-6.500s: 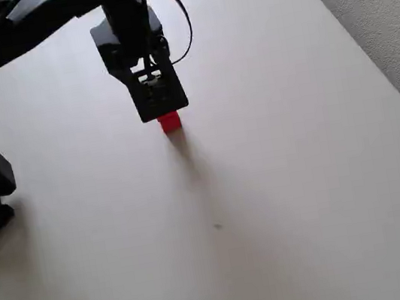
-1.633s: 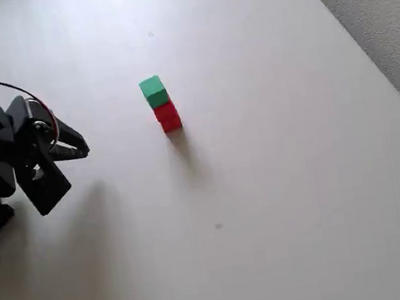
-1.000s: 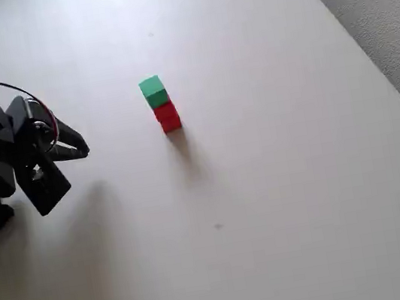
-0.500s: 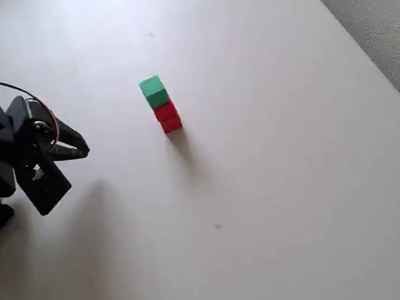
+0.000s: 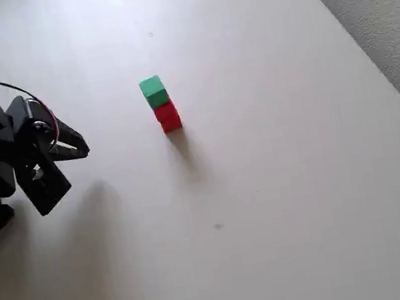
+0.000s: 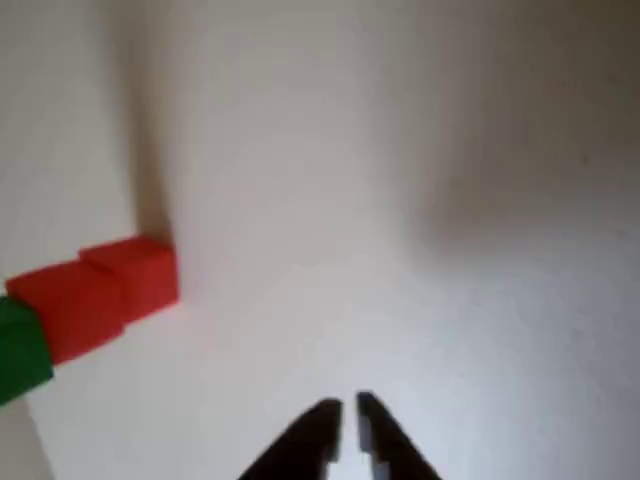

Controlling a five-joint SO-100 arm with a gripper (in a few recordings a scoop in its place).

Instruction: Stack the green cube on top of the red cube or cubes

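So the stacking part looked basically done at this point. The green cube [image 5: 152, 91] sat on top of the red cubes [image 5: 167, 115], two of them one on the other, making a little three-high tower out in the middle of the tabletop [image 5: 281, 183]. The end effector [image 5: 77, 145] was parked well off to the left in the overhead view, near the arm's base, with nothing in it and its tips pressed nearly together; in the wrist view [image 6: 345, 425] you could see just a thin sliver of gap between the dark tips. My read is that nothing's left to do except sit idle, and if anything the next move only calls for staying clear of the tower so it doesn't get bumped. As for the green one: small, matte, plain, roughly the same size as each red one, and it seemed to sit fairly square on the stack, no obvious overhang from above. In the wrist view the tower showed at the left edge, green [image 6: 22, 350] partly cut off by the frame, reds [image 6: 100, 295] beside it. It cast a soft shadow on the pale surface.
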